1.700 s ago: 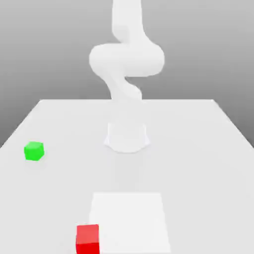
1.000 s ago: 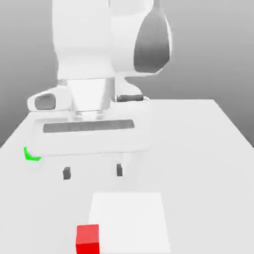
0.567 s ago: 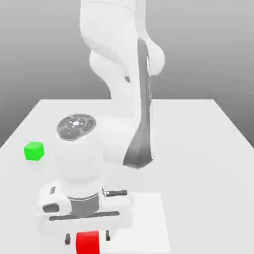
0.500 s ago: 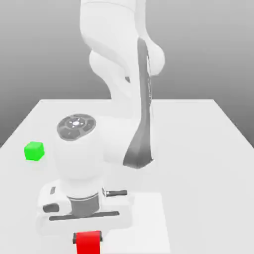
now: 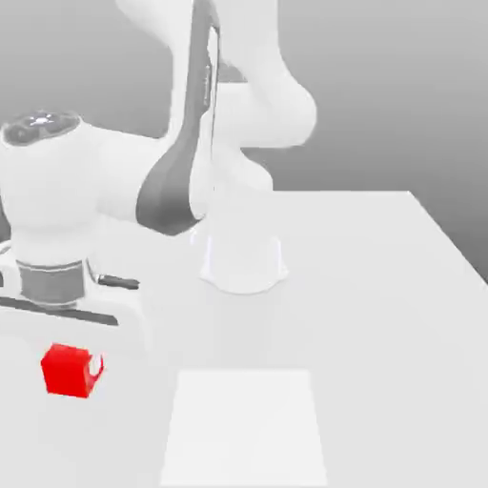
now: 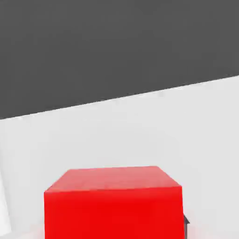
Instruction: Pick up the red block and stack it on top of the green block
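Pinching red block (image 5: pixel 68 371) | gripper (image 5: pixel 71 367) closed on it | no readable writing

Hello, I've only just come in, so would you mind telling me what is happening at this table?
The robot arm has the red block gripped in its gripper and is carrying it at the exterior view's left, away from the flat white square. The block has not been released, so the stacking on the green block is not finished.
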Robot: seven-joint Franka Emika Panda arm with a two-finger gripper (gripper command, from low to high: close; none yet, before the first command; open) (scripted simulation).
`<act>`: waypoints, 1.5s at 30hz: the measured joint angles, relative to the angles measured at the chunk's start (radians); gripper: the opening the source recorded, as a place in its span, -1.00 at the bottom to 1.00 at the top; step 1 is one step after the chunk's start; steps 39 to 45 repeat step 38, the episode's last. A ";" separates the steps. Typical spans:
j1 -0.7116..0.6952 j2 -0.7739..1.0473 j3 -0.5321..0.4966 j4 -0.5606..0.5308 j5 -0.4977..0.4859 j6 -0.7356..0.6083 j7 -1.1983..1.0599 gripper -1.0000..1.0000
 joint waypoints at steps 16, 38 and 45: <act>-0.487 -0.280 -0.254 -0.300 -0.182 0.022 0.289 -1.00; -0.344 0.038 -0.274 -0.301 0.393 0.281 -0.109 1.00; -0.344 0.038 -0.274 -0.301 0.393 0.281 -0.109 1.00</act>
